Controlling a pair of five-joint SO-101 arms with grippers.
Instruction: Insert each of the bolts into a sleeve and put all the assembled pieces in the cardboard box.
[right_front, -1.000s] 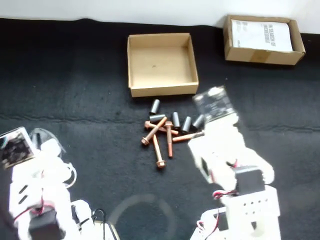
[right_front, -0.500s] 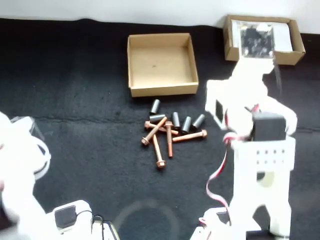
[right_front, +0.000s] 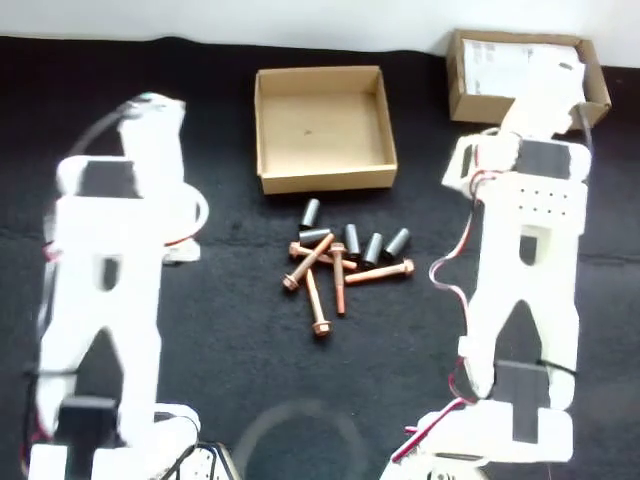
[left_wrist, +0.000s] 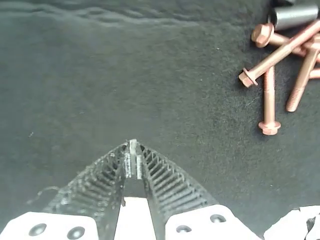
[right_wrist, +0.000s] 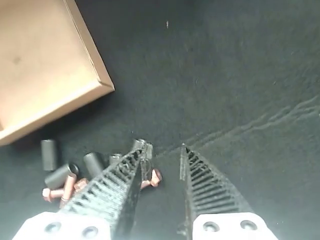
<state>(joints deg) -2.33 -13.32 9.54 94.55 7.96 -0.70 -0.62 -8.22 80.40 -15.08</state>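
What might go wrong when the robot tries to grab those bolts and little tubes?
1. The bolts lie crossed in a heap, so the open right gripper may catch two at once or knock the others aside.
2. The sleeves lie on their sides, packed close together. A bump from a finger could set them rolling away.
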